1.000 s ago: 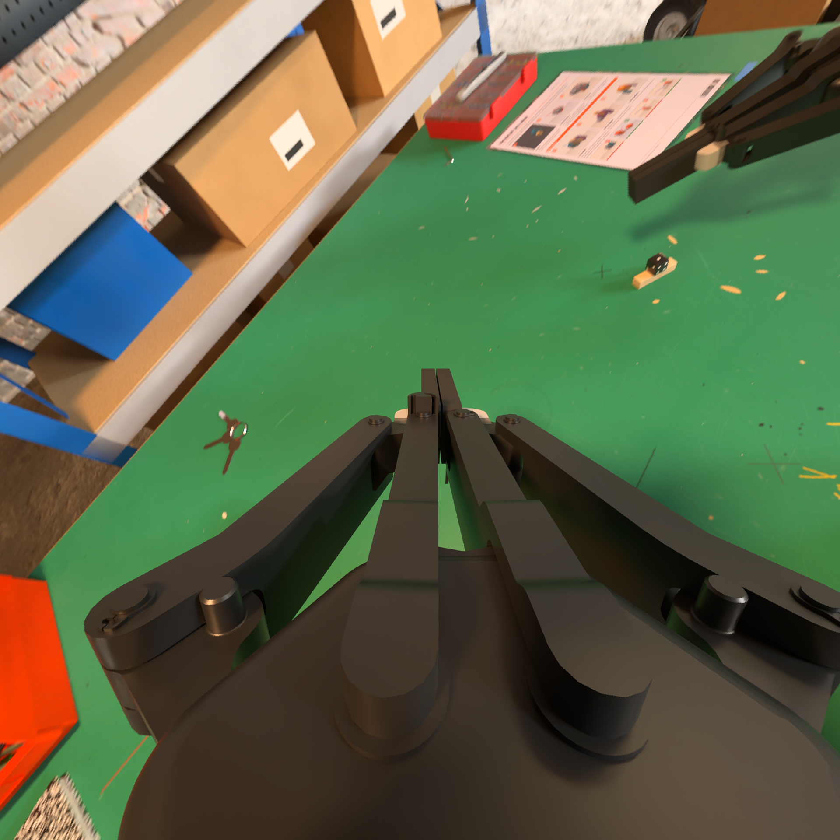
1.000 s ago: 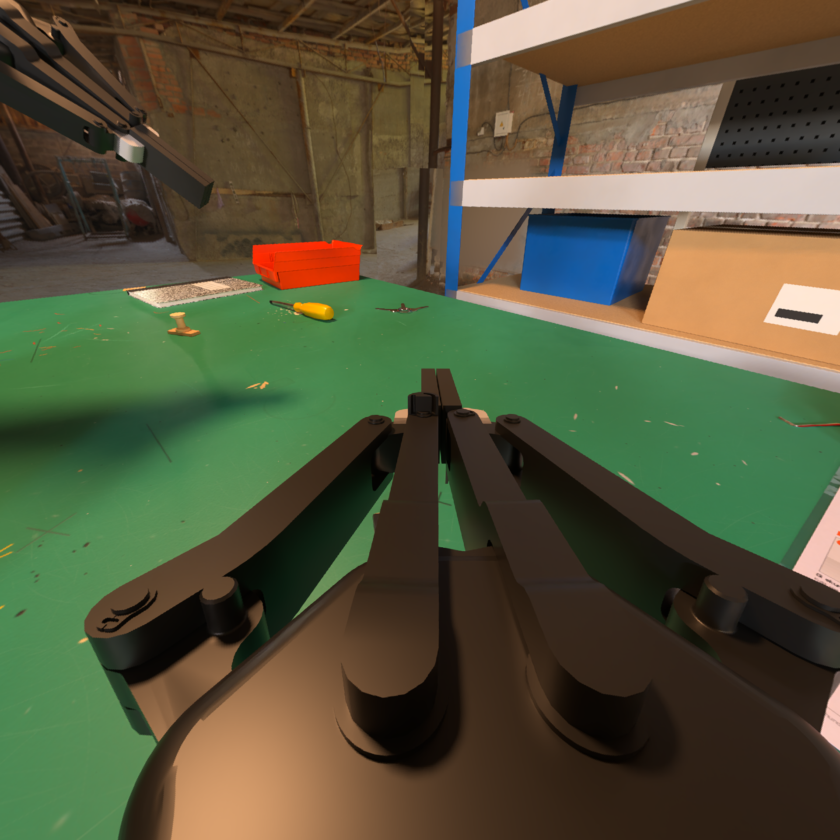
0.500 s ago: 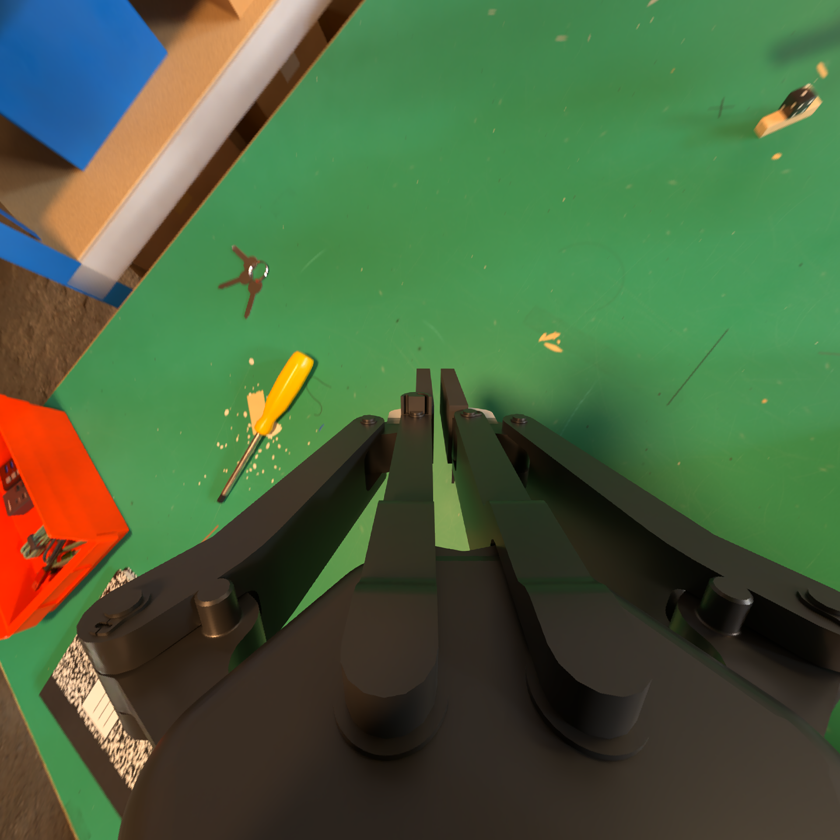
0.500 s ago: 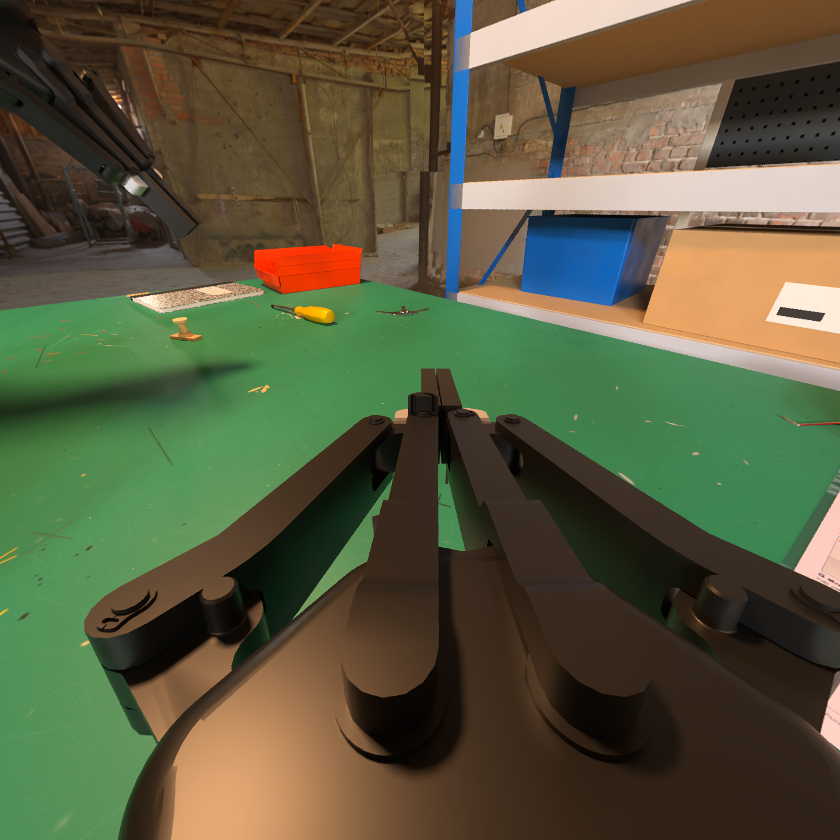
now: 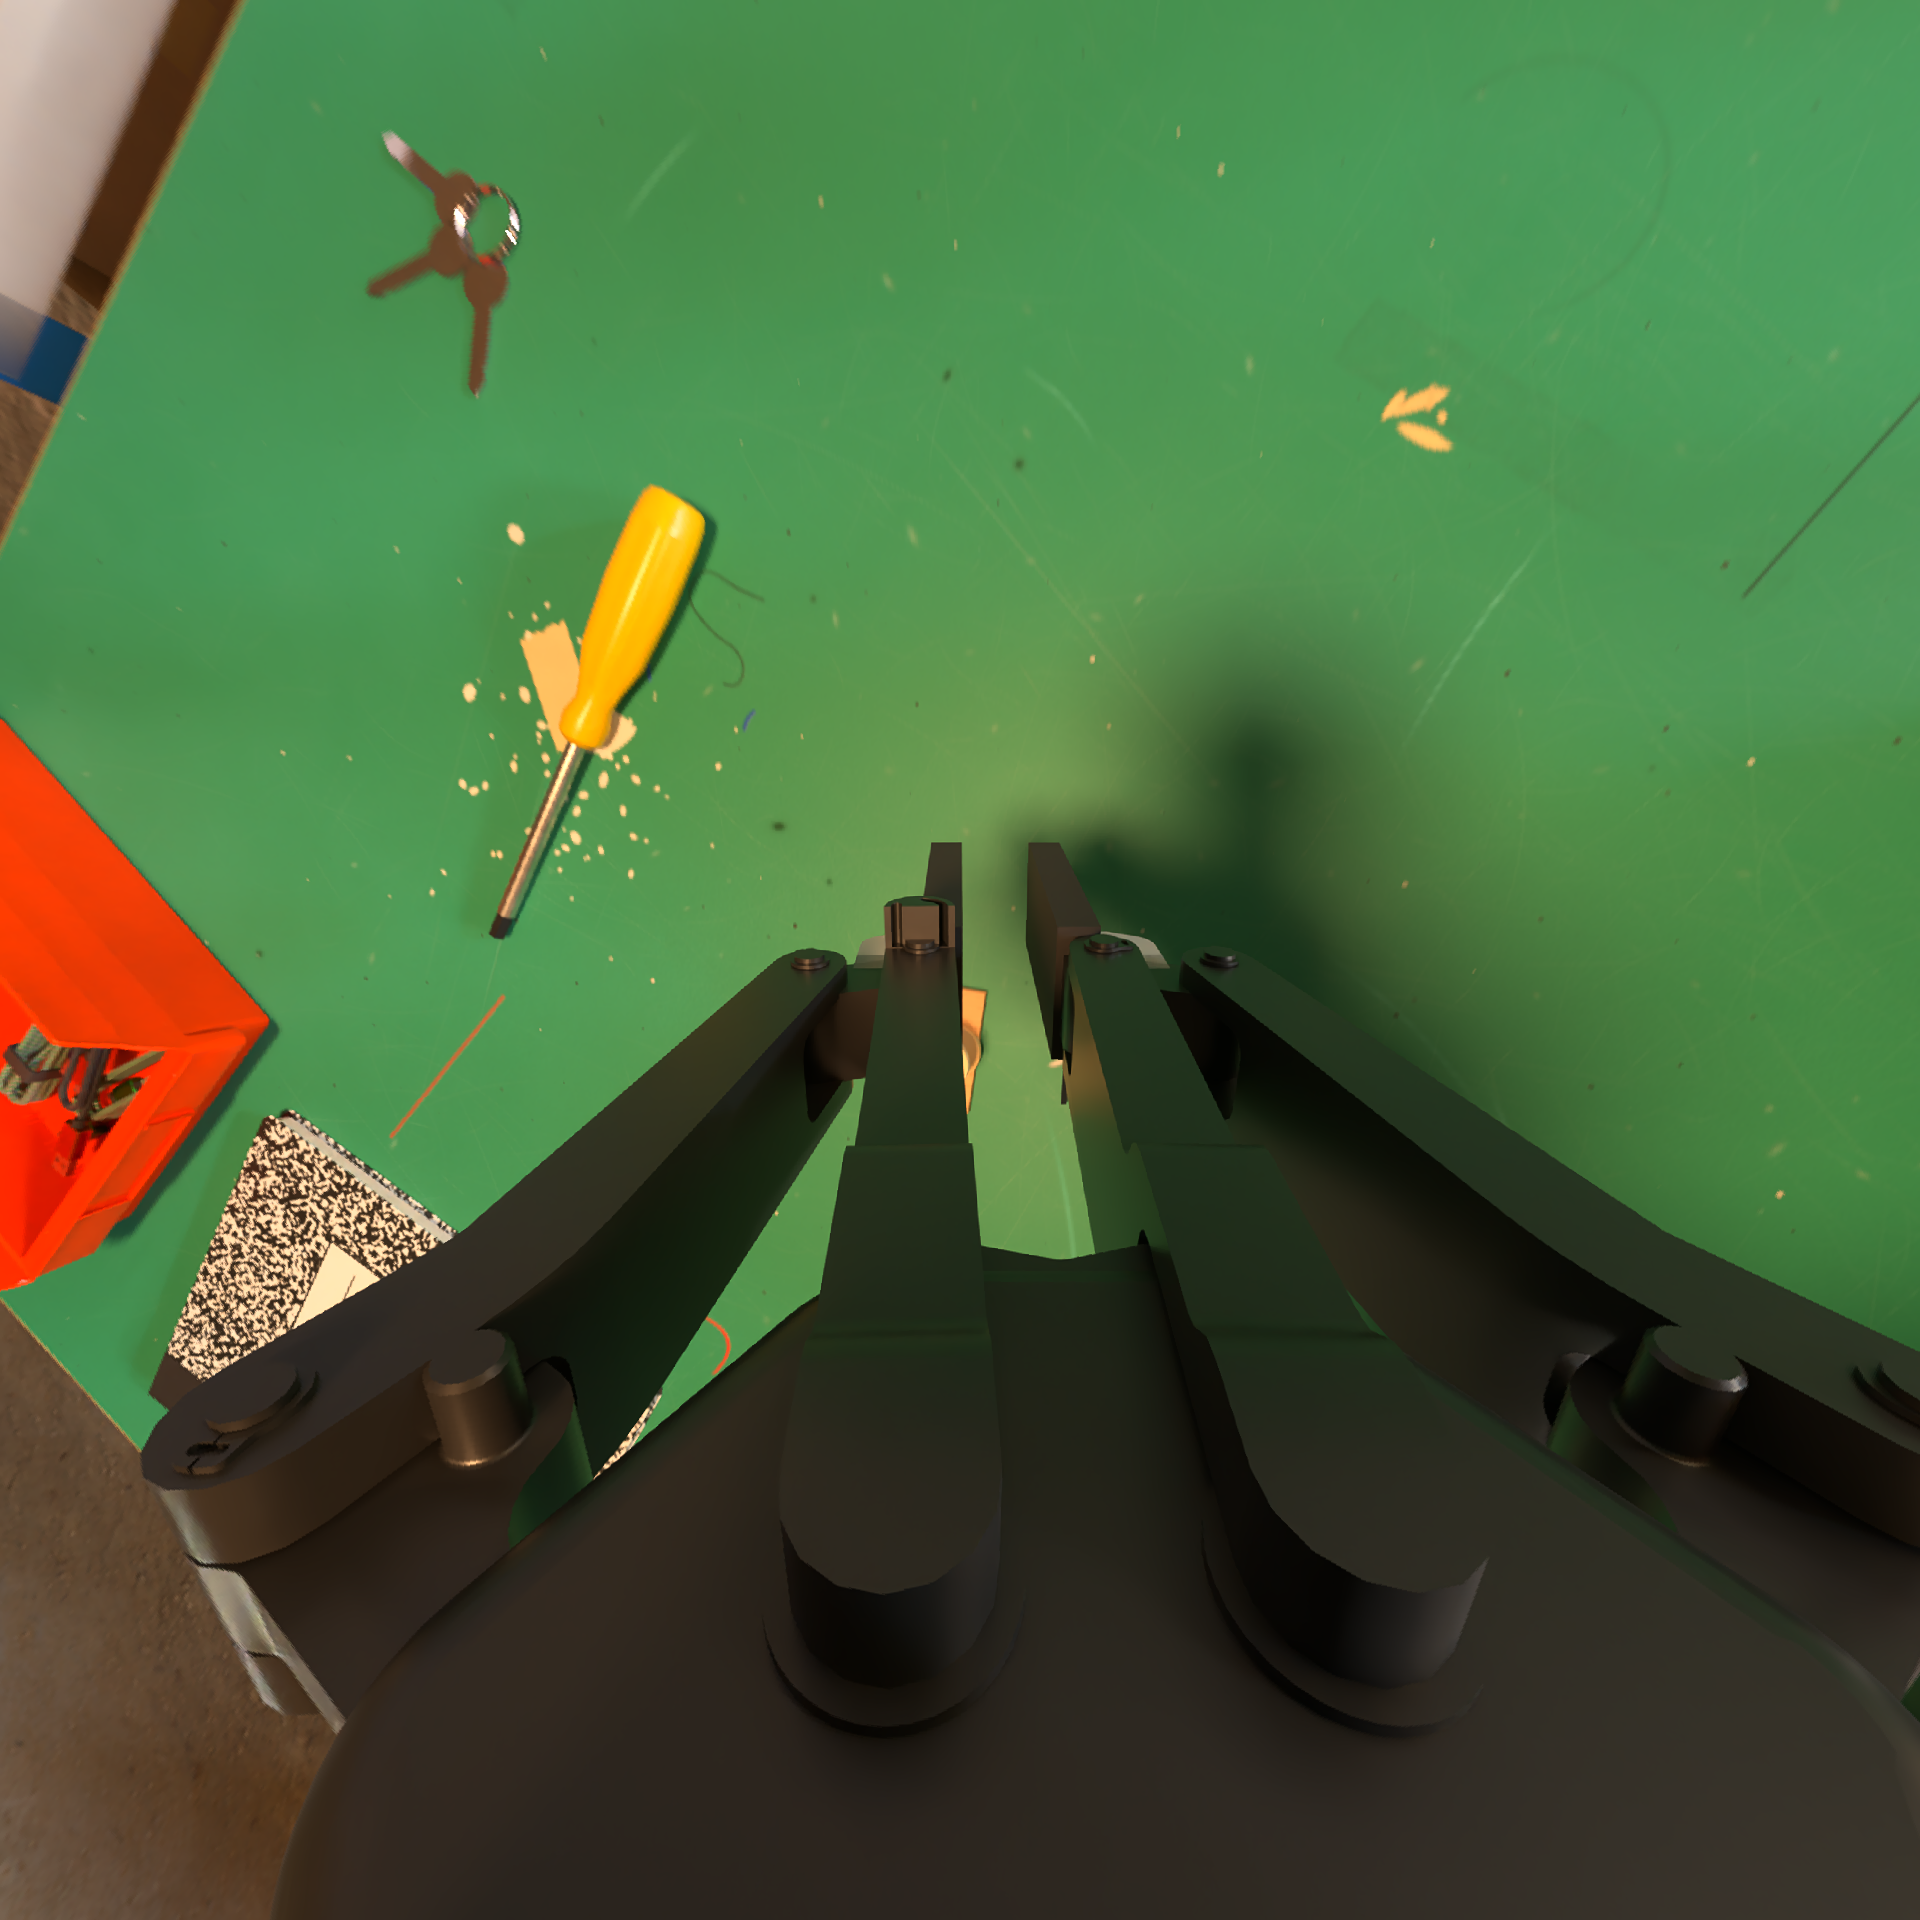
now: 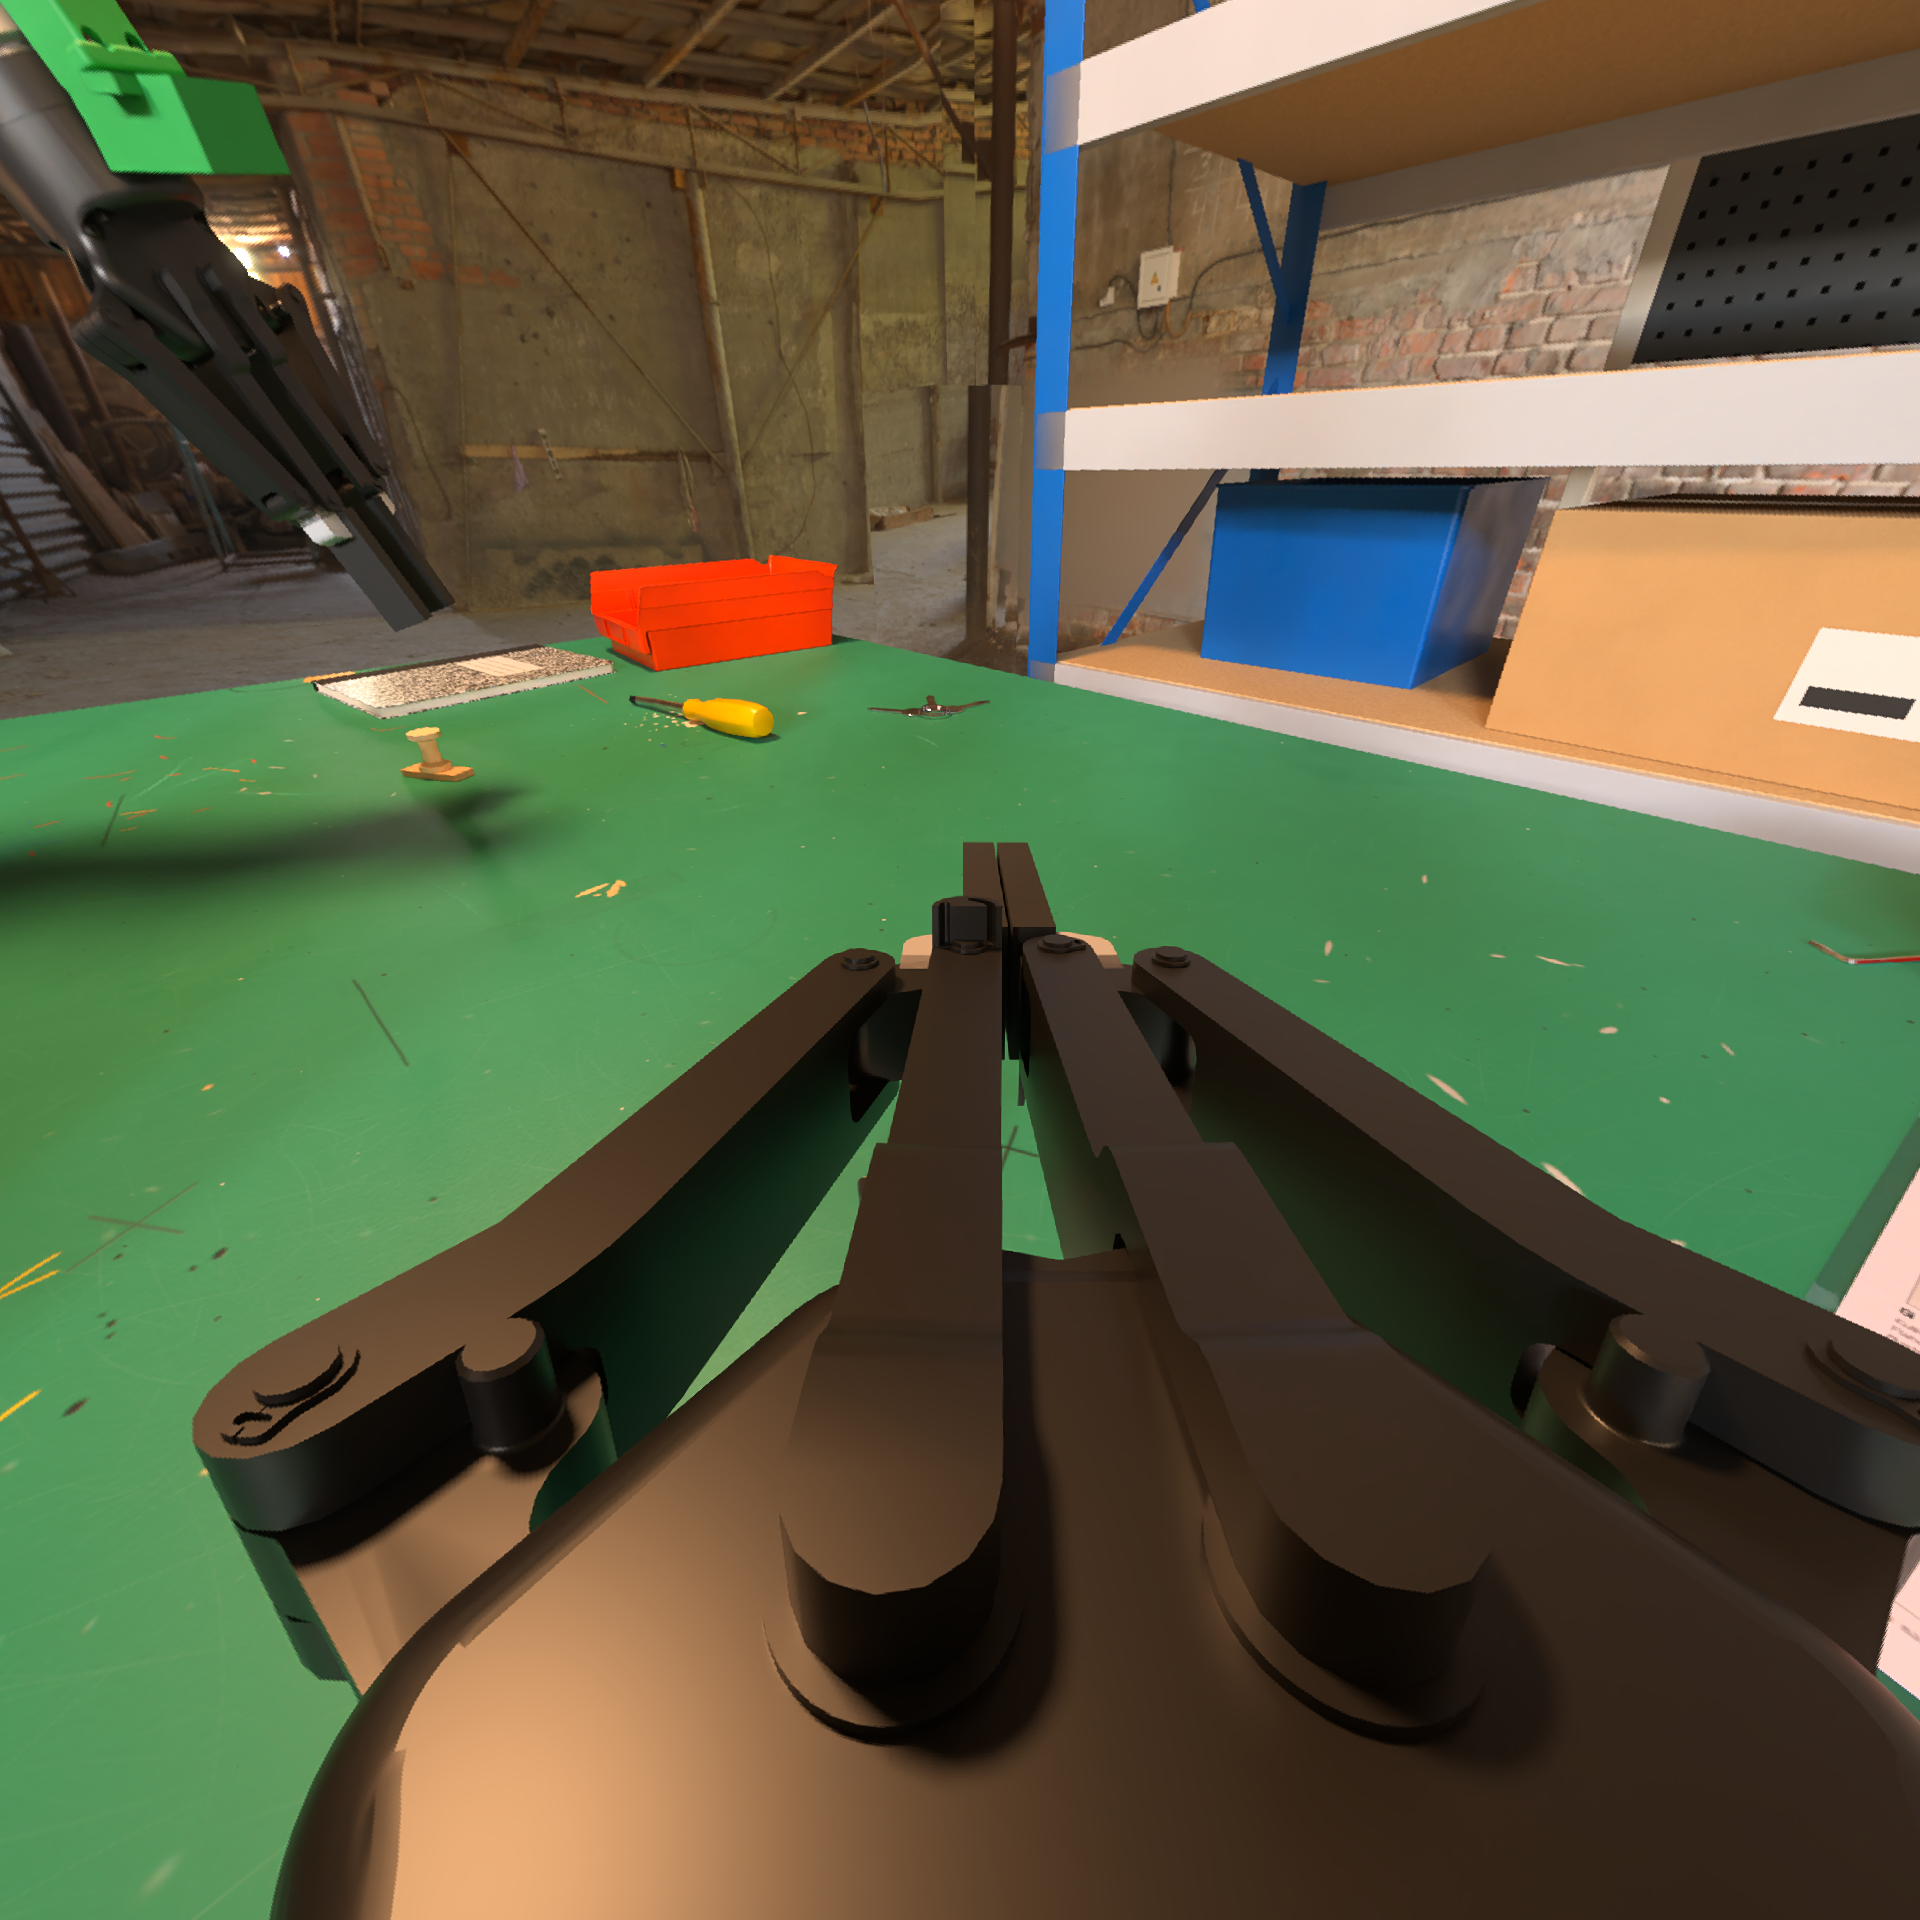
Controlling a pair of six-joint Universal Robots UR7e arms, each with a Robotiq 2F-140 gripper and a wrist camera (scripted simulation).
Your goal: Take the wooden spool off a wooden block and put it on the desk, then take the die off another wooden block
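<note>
Desk (image 5: 1143,312), green, fills the left wrist view; that view now looks more steeply down than half a second ago, with the shelf almost out of frame. Left pincer (image 5: 995,868) has spread from a thin slit to a clear gap, released, holding nothing. Right pincer (image 6: 997,868) unchanged, clenched on nothing, low over the desk. Notebook (image 5: 281,1236) and orange bin (image 5: 94,1039) sit larger at left; screwdriver (image 5: 608,675) and keys (image 5: 462,244) have shifted up-frame. Wooden spool (image 6: 425,746) stands upright on its wooden block (image 6: 438,771), near the notebook; a sliver of it peeks between the left fingers. Die not in view.
</note>
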